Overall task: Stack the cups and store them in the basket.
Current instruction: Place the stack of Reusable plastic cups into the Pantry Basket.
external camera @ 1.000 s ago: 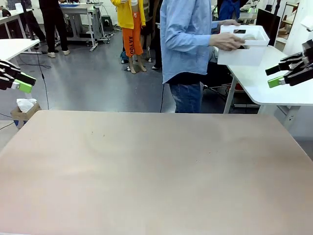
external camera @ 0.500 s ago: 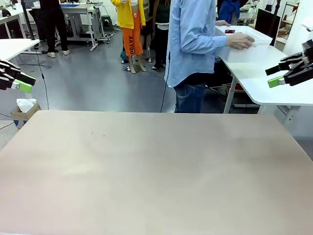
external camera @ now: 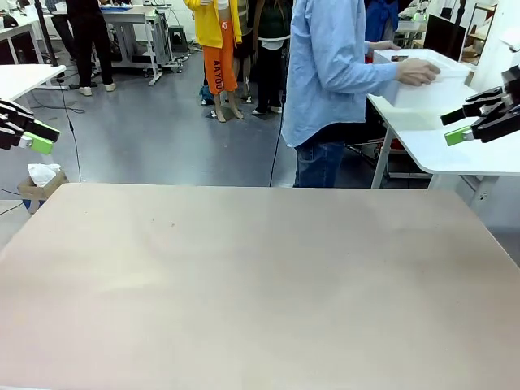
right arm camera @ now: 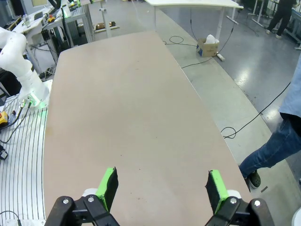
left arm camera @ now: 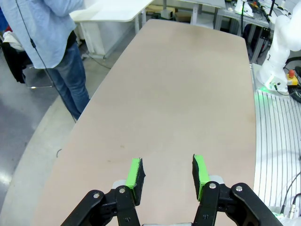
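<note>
Basket [external camera: 422, 85]: on a white side table beyond the table's far right corner, under the person's hand [external camera: 418, 71].
Left gripper [left arm camera: 167, 173]: fingers spread, holding nothing, above the table's left edge.
Right gripper [right arm camera: 162, 188]: fingers spread wide, holding nothing, above the right edge.
Risk: basket probably beyond reach; a move while the person brings it could hit the hand.

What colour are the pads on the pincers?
Bright green pads, clearest in the right wrist view.
</note>
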{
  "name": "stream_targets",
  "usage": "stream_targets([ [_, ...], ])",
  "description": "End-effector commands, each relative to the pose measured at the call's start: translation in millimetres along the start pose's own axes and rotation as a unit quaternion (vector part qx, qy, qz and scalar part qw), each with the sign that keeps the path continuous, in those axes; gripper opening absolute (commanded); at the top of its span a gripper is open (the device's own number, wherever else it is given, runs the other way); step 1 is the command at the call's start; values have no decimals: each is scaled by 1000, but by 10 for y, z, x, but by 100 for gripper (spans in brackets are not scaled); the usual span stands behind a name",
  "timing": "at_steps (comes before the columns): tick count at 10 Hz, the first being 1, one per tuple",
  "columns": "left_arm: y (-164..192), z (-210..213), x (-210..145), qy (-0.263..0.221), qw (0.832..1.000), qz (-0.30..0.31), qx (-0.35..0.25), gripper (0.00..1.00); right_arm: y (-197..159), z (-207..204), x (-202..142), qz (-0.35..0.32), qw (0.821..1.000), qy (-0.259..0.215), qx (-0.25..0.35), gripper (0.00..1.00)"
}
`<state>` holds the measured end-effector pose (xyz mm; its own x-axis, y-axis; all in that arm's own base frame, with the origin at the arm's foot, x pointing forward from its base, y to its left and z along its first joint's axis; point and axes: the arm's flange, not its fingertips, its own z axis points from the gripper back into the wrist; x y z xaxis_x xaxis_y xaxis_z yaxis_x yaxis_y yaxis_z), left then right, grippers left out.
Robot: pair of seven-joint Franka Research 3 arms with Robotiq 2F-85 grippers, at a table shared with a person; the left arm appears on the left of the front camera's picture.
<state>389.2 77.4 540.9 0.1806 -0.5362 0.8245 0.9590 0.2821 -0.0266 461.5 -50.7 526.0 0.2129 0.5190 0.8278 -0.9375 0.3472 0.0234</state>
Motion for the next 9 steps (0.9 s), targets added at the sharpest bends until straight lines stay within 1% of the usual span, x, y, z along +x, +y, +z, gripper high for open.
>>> stream_targets([
  [1, -7, 0, 31, -8, 1000, 0, -1, 56, 5, 15, 23, -3, 1000, -2, 3, 100],
  [9, -7, 0, 31, -8, 1000, 0, -1, 56, 5, 15, 23, -3, 1000, -2, 3, 100],
])
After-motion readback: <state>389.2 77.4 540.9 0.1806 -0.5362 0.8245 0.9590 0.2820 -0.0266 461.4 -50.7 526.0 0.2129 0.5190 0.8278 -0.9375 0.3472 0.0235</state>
